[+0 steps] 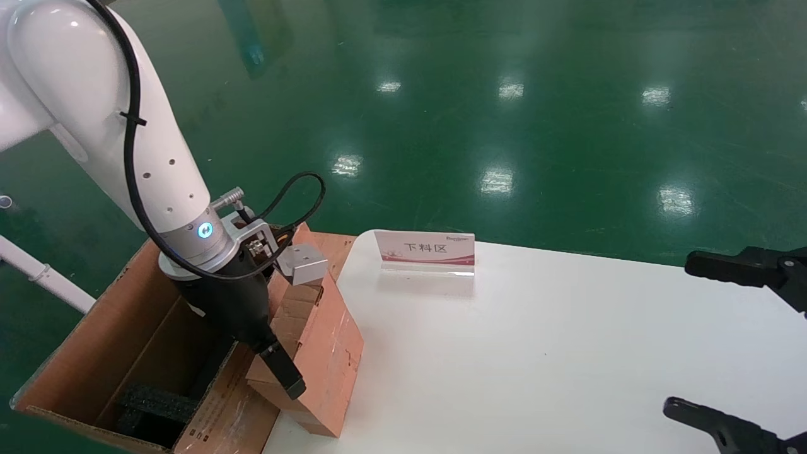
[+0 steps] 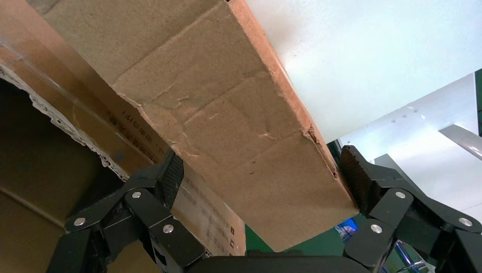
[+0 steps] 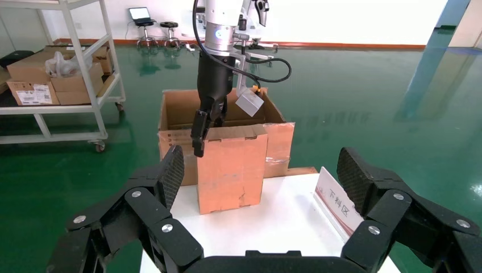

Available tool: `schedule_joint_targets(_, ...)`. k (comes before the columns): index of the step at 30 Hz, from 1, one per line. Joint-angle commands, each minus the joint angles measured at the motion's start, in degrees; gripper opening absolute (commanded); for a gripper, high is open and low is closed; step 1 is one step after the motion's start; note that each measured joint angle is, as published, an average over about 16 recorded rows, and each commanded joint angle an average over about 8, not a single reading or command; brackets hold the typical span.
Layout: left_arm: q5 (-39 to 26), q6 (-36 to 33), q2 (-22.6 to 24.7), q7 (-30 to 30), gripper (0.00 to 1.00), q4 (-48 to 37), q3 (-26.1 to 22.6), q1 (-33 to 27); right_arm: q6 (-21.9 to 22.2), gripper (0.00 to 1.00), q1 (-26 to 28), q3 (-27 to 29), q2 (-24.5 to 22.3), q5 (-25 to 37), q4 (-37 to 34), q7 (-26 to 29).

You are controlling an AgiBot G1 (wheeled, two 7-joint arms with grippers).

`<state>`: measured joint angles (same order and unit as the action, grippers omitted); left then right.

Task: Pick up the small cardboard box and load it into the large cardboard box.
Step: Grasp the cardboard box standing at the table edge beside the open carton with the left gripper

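Small box (image 1: pixel 325 356): reddish-brown, flat, upright on edge at bench edge, stepped tabs on top, standing beside big box. Big box (image 1: pixel 94 340): brown, open on floor beside bench, flaps up, black foam inside.

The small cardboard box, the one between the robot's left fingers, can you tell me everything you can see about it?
The small cardboard box is reddish-brown corrugated card, flat and rectangular, scuffed and creased, with stepped tabs along its top edge. It stands upright and slightly tilted at the white table edge, right beside the large cardboard box. The left end effector straddles it from above, one finger on each side. Whether its bottom edge touches the table is unclear.
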<state>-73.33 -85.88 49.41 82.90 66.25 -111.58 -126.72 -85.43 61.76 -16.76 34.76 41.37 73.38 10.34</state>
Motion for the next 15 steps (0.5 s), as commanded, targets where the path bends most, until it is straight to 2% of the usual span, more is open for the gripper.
schedule_joint_targets(1,-0.1,0.2,0.0,0.1,1.0,0.1,0.0,0.0,0.0,1.0,0.0,0.0,0.0,0.0,0.0,0.0)
schedule_joint_targets(7,-0.1,0.2,-0.1,0.0,1.0,0.2,0.0,0.0,0.0,1.0,0.0,0.0,0.0,0.0,0.0,0.0)
schedule_joint_targets(8,-0.1,0.2,-0.1,0.0,0.9,0.2,0.0,0.0,0.0,1.0,0.0,0.0,0.0,0.0,0.0,0.0)
schedule_joint_targets(15,0.0,0.1,-0.1,-0.1,0.03,0.1,0.0,0.0,0.0,1.0,0.0,0.0,0.0,0.0,0.0,0.0)
